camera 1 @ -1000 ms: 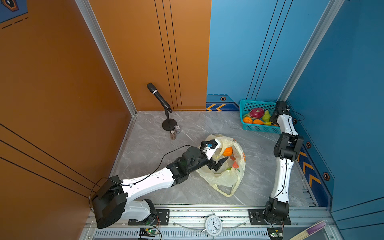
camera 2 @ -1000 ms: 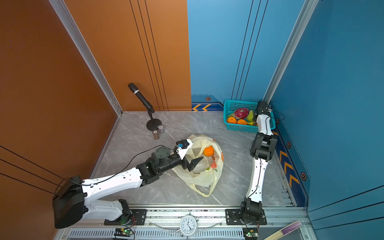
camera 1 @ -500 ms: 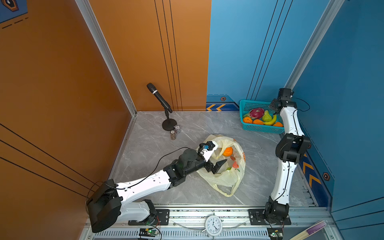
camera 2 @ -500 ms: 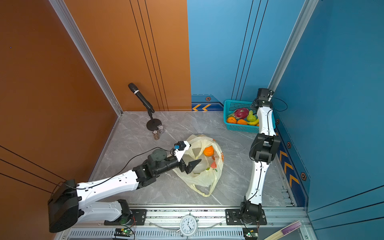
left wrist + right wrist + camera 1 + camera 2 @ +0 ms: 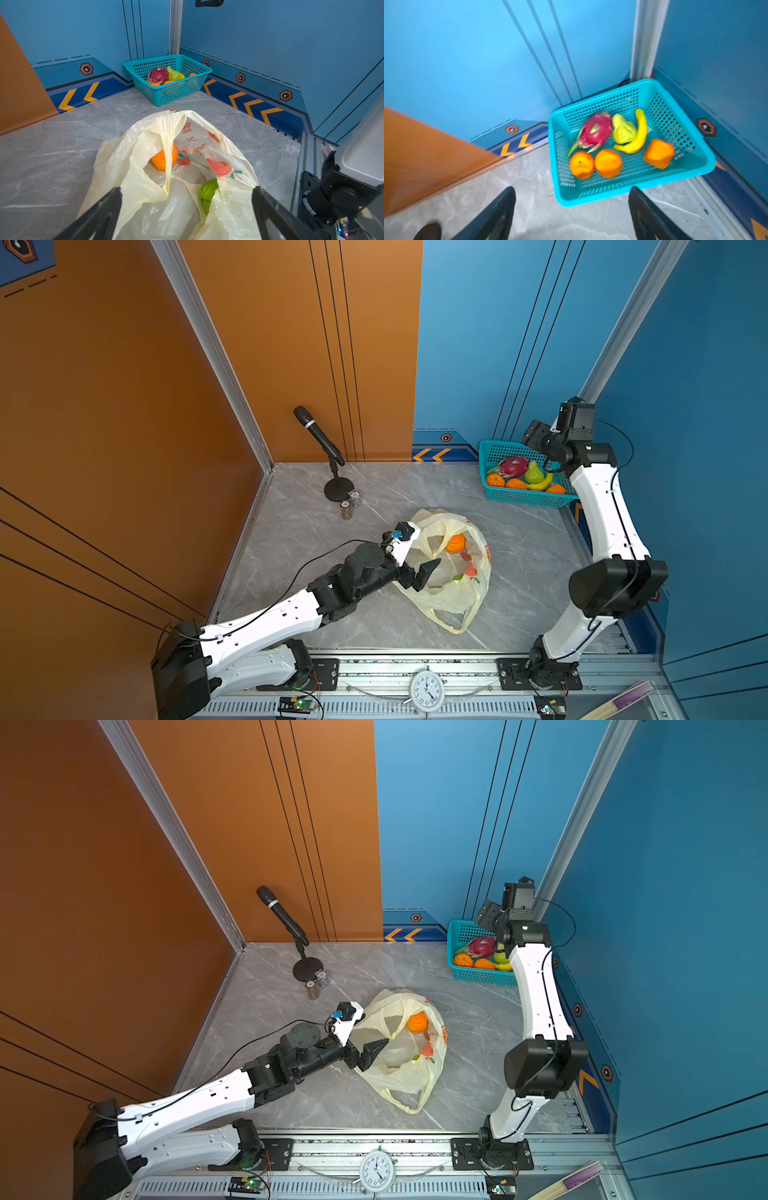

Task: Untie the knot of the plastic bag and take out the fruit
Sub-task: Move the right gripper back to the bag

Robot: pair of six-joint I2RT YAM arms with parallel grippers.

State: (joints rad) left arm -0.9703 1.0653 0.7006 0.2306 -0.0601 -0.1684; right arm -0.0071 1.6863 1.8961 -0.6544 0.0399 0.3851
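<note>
Thin crinkly plastic bag (image 5: 135, 149); perforated plastic basket (image 5: 176, 91); glossy marbled tabletop (image 5: 62, 145)

The plastic bag (image 5: 453, 601) was a translucent pale yellow, printed with orange-red fruit, small green leaves and orange-red lettering. Inside it showed one bright orange (image 5: 456, 543) and a glossy green fruit (image 5: 207, 193). At 2 o'clock from the bag, the basket (image 5: 523, 499) was teal, its walls patterned with rows of small holes. It held a magenta dragon fruit (image 5: 596, 131) with green tips, a yellow-green fruit (image 5: 623, 131), a yellow banana (image 5: 640, 133) and three orange fruits (image 5: 608, 163). The table (image 5: 532, 556) was grey marble with white veins. Orange chevrons (image 5: 432, 455) ran along a dark blue band.
</note>
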